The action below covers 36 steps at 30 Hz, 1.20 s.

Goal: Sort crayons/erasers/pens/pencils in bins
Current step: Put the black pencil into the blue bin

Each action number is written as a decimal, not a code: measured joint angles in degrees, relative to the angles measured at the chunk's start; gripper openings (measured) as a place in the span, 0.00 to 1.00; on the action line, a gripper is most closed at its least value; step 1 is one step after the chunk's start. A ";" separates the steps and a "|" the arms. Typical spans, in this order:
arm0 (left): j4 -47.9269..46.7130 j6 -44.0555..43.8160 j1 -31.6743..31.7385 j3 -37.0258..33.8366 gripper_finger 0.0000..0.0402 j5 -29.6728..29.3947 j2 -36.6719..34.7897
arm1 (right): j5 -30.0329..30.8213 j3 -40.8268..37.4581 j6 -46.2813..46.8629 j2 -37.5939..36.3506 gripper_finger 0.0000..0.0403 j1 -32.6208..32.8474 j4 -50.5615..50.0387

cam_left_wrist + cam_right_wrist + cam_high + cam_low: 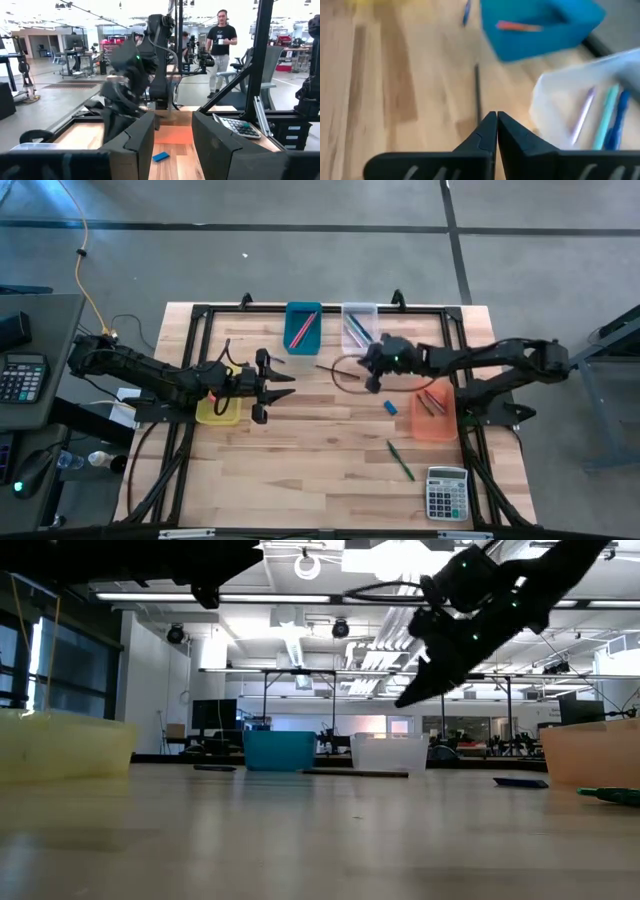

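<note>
My right gripper (366,362) hangs above the table just in front of the clear bin (358,325), its fingers shut (496,122) with nothing between them. A thin dark stick (477,95) lies on the table ahead of it. My left gripper (284,385) is open and empty above the table, beside the yellow bin (218,408). The teal bin (303,325) holds red sticks, and the clear bin (590,110) holds pens. The orange bin (433,415) stands at the right. A blue eraser (391,407) lies flat next to it and also shows in the left wrist view (160,157).
A green pen (400,460) lies on the table near the front right. A grey calculator (447,492) sits at the front right corner. A black frame (330,308) runs round the table's edges. A person (220,45) stands in the room beyond the table.
</note>
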 joint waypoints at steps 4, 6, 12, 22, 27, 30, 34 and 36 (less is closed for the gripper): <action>-0.11 -0.06 -0.02 0.00 0.29 0.00 0.24 | 0.16 -1.85 0.11 2.16 0.04 1.30 -0.87; -0.13 -0.36 -0.01 0.00 0.29 0.00 0.24 | 0.16 -1.89 0.08 3.74 0.07 1.62 -0.74; -0.28 -0.39 -0.02 0.00 0.27 0.02 0.24 | 0.14 1.33 -1.28 9.22 0.24 1.71 -0.69; -0.42 -0.39 -0.02 0.00 0.25 0.28 0.24 | -0.37 9.64 -1.22 20.32 0.33 0.19 -10.00; -0.43 -0.42 -0.02 0.00 0.25 0.38 0.24 | -0.64 12.11 -0.77 23.73 0.33 -0.93 -11.09; -0.42 -0.41 -0.02 0.00 0.25 0.39 0.24 | -1.33 12.86 -0.76 24.58 0.33 -1.09 -11.35; -0.42 -0.42 -0.01 0.00 0.25 0.24 0.24 | -1.77 12.86 -0.05 24.67 0.26 -1.07 -11.45; -0.42 -0.40 -0.02 0.00 0.25 -0.30 0.24 | -2.05 12.85 0.39 24.69 0.20 -1.06 -11.52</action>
